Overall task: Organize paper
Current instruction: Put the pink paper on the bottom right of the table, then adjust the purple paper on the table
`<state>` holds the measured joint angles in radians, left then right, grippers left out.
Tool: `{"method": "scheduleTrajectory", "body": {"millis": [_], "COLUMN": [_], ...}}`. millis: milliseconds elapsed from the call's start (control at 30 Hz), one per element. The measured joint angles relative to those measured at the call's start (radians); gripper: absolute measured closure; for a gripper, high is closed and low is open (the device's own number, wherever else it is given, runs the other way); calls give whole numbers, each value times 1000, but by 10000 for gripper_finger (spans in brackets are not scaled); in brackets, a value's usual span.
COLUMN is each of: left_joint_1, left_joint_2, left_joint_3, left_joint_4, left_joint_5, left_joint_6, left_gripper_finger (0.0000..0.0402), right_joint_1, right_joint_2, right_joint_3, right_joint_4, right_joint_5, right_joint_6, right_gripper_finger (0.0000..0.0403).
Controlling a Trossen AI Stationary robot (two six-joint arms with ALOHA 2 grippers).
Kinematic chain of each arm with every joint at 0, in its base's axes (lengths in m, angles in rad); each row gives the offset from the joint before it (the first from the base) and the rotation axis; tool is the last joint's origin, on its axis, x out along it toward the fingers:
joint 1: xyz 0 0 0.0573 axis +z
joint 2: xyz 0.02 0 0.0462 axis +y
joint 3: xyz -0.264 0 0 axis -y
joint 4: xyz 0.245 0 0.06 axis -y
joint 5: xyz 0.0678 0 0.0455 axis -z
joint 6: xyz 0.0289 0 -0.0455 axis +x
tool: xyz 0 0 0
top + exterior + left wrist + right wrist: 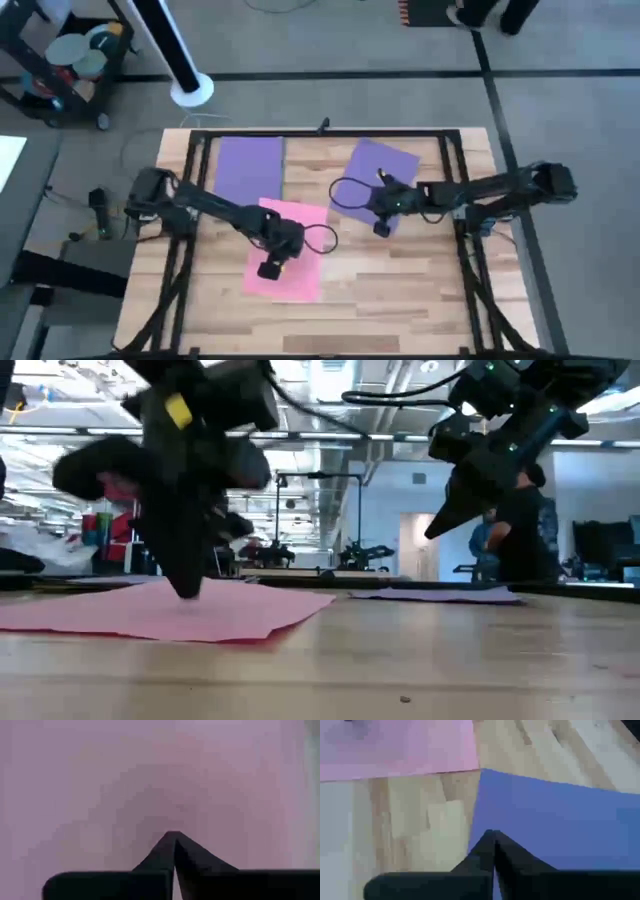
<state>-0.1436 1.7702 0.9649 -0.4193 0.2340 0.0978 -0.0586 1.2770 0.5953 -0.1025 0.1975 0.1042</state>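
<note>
A pink sheet of paper (292, 235) lies flat in the middle of the wooden table (400, 290). One purple sheet (248, 168) lies flat at the far left, and another (375, 170) lies turned askew at the far right. My left gripper (187, 592) is shut, with its tips down on the pink sheet (100, 780). My right gripper (432, 535) is shut and hangs in the air above the near corner of the askew purple sheet (560, 820), touching nothing. My left gripper meets the pink sheet's upper face (172, 822) with its shut fingertips (165, 845), in the sheet's near half. The fingers come steeply from above, slanting in from the table's left. The sheet lies flat on the table, its right corner (325, 600) a little raised.
Black frame rails (190, 200) run along the table's left, right and far sides. Cables loop over the sheets (322, 240). A person (520, 530) stands in the room beyond the far edge. Bare wood lies along the near edge (400, 320).
</note>
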Motion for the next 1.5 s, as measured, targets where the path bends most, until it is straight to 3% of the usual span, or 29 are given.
{"method": "scheduleTrajectory", "body": {"millis": [167, 333, 433, 600, 667, 1033, 1300, 1500], "left_joint_1": [-1, 0, 10, 81, 138, 427, 450, 439], "left_joint_2": [51, 33, -19, -106, -111, 4, 66, 62], "left_joint_3": [9, 60, 112, 178, 188, 192, 192, 192], "left_joint_4": [134, 102, 20, 18, 44, 214, 255, 281], "left_joint_5": [137, 141, 41, -319, -366, -282, -187, -183], "left_joint_6": [12, 77, 156, 242, 248, 66, 37, 43], "left_gripper_finger": [401, 401, 401, 401, 401, 401, 401, 401], "right_joint_1": [-26, -84, -104, -97, -84, -23, -61, -131], "right_joint_2": [0, 19, 41, 47, 47, 47, 61, 93], "right_joint_3": [0, 0, 0, 0, 0, 0, -41, -104], "right_joint_4": [-83, -162, -176, -177, -189, -379, -349, -294], "right_joint_5": [168, 176, 175, 154, 139, 140, 141, 154], "right_joint_6": [97, 187, 195, 237, 268, 455, 480, 475], "right_gripper_finger": [403, 403, 403, 403, 403, 403, 403, 403]}}
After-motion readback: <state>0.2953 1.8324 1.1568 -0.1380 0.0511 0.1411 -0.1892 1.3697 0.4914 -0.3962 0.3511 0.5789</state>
